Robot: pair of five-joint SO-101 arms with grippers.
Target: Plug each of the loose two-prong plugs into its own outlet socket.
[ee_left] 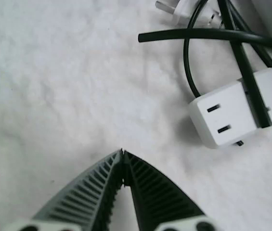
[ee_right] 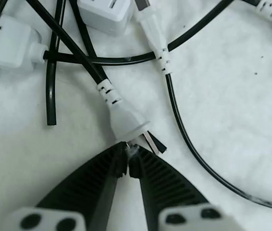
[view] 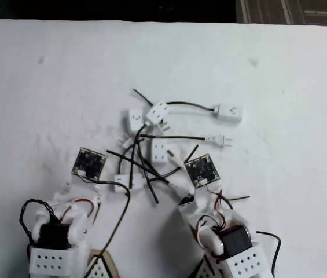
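Closed right jaws touch a plug (ee_right: 124, 116) (left jaws closed, empty).

In the left wrist view a black cord (ee_left: 251, 91) crosses the outlet socket (ee_left: 222, 115), hiding part of it (the edge cuts its far end); a plug (ee_left: 181, 9) is likewise cut off, and in the high view the tangle of cords (view: 146, 168) is too small to trace

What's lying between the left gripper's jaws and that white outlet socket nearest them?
Nothing: in the left wrist view, the stretch from the left gripper to the outlet socket is bare white table.
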